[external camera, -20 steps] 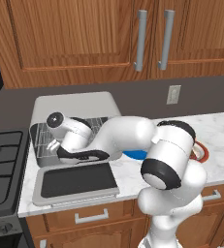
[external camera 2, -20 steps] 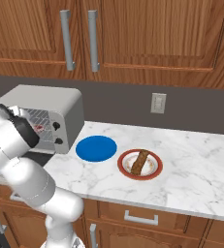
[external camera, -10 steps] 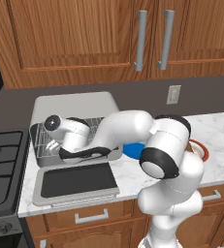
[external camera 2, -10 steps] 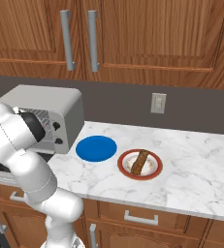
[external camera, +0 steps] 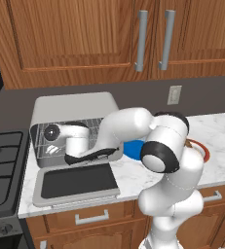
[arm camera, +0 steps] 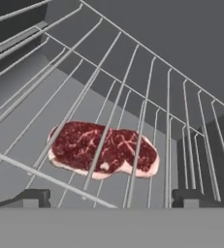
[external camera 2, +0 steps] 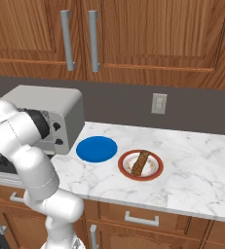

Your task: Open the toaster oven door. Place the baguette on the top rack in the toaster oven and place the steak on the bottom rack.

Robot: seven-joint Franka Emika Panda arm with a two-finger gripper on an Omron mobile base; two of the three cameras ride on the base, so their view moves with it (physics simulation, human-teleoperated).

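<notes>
Left base view: reaching into the toaster oven at about ten o'clock, arm crossing above the toaster oven door, which is lying flat and open on the surface. Right base view: baguette resting on a red-rimmed plate at four o'clock from the blue plate, well apart from the oven. Hand view: gripper standing wide open, holding nothing; steak lying on the bottom rack, seen through the bars of the top rack, toward twelve o'clock from the fingertips.
</notes>
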